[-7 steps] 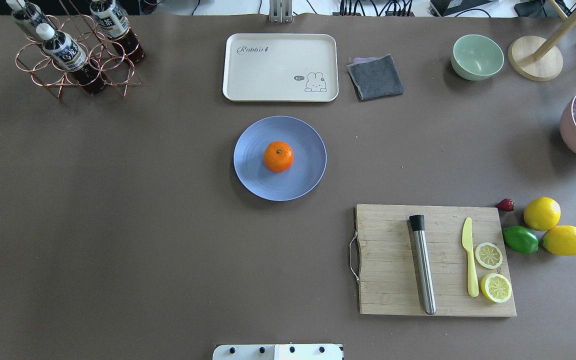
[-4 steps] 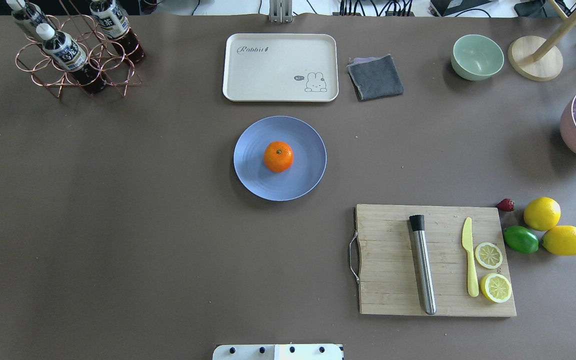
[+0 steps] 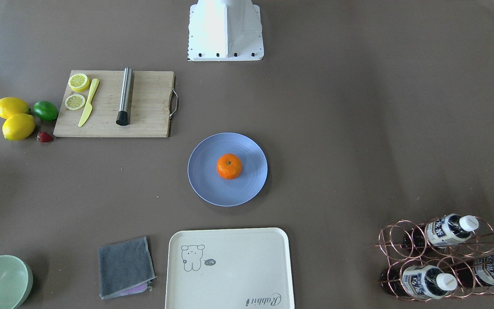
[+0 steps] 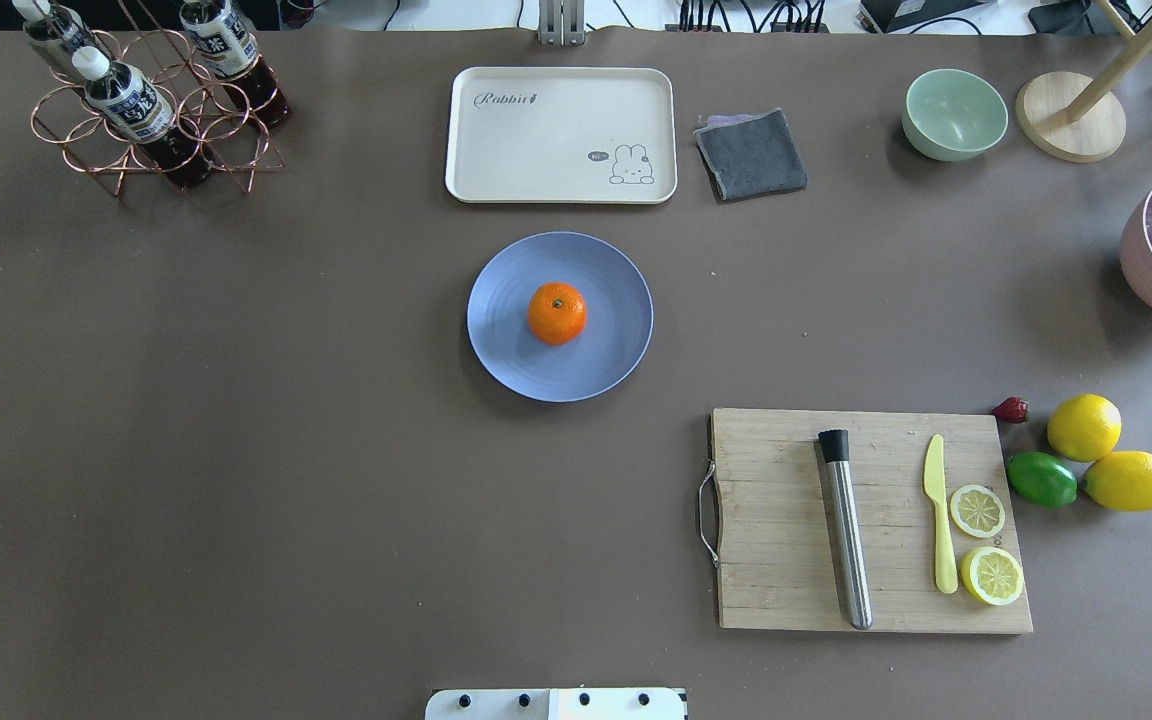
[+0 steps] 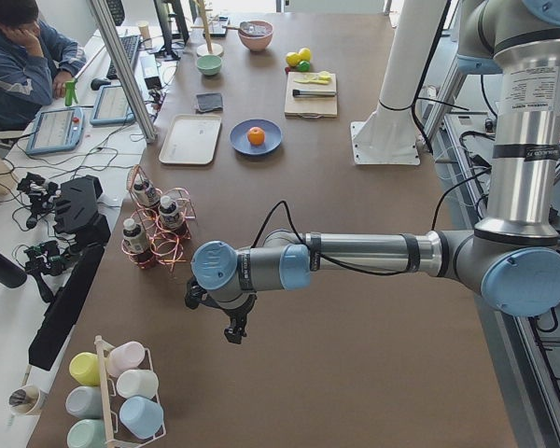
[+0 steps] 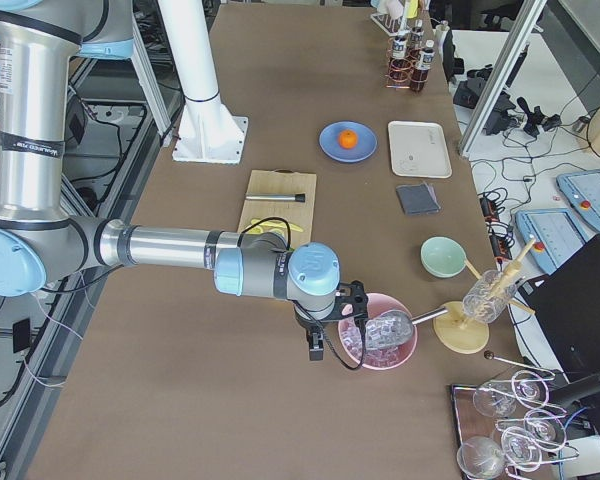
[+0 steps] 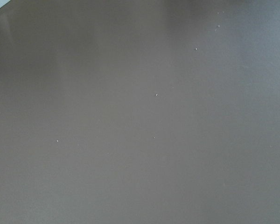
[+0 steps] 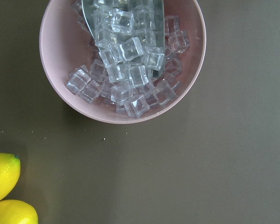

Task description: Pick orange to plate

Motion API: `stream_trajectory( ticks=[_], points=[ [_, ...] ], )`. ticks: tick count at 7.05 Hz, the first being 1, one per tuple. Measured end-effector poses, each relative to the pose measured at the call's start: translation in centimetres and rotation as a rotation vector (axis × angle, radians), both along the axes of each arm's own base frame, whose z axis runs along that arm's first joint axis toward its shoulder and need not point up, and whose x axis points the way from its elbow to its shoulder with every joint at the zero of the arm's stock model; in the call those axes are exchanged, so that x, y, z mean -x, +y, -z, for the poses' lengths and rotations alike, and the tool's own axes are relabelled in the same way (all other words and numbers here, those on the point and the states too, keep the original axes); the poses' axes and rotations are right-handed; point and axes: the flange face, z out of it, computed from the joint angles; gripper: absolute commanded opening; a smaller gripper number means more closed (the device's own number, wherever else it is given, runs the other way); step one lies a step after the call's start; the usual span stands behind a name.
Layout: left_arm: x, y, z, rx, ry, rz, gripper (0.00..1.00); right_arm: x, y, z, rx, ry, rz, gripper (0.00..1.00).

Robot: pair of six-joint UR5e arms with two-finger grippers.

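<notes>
Overhead exterior: orange (image 4: pixel 556 313), centred on plate (image 4: pixel 616 350), probably light, firm, roll-prone, best pinched across its middle; left hand (image 5: pixel 231 333), right hand (image 6: pixel 315 350): both spread.

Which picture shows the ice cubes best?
The right wrist view: the ice fills the pink bowl, close and sharp. Overhead cuts the bowl off at the edge; exterior right shows it small; exterior left, tiny and far. The other two miss it.
</notes>
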Motion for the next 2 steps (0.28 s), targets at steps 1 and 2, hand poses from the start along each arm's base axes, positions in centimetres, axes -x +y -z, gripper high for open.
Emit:
stream_trajectory(
  ticks=[1,2],
  points=[
    [0.0,-0.01,0.05,-0.001,0.0,0.0,0.98,0.0,-0.01,0.06,-0.001,0.0,0.0,1.0],
    [0.0,-0.02,0.12,-0.002,0.0,0.0,0.98,0.0,-0.01,0.13,-0.003,0.0,0.001,1.0]
  ],
)
